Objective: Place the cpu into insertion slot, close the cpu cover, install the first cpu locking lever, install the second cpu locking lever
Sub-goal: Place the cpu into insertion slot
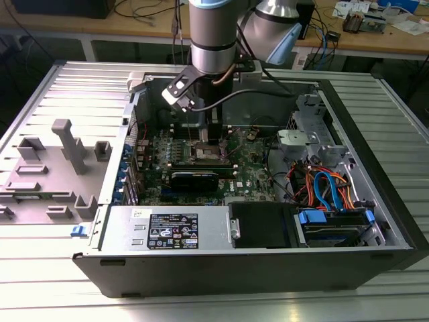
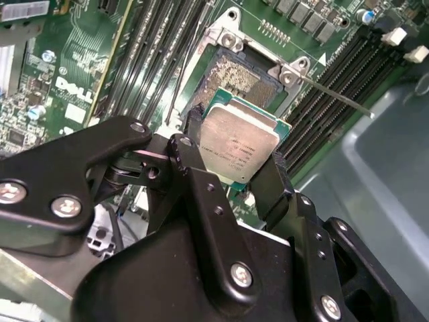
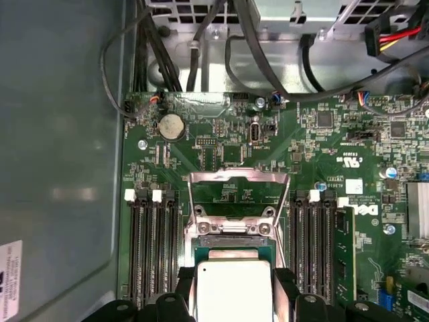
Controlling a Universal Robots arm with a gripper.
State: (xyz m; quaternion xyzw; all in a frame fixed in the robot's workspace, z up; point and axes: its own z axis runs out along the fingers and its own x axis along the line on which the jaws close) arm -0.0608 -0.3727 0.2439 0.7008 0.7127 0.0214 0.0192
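Observation:
My gripper (image 2: pixel 234 159) is shut on the cpu (image 2: pixel 239 142), a flat square chip with a silver-grey top, its black fingers (image 2: pixel 190 137) pressing on two opposite edges. The chip hangs tilted just above the insertion slot (image 2: pixel 236 72), whose brownish-gold pin field lies bare inside a silver rim. In the first wrist view the cpu (image 3: pixel 233 290) sits between the fingers (image 3: pixel 281 288), over the slot. The cpu cover (image 3: pixel 238 176), a thin silver frame, stands swung open beyond it. A thin locking lever (image 2: pixel 335 94) sticks out unlatched. In the exterior view the gripper (image 1: pixel 204 139) reaches down into the open computer case.
Long black memory slots (image 3: pixel 153 241) flank the socket on both sides. A black card (image 1: pixel 194 178) lies on the green board (image 3: pixel 221 127) near the socket. Cables and a drive cage (image 1: pixel 328 194) fill the case on the exterior view's right. A grey fixture (image 1: pixel 67 144) stands outside on its left.

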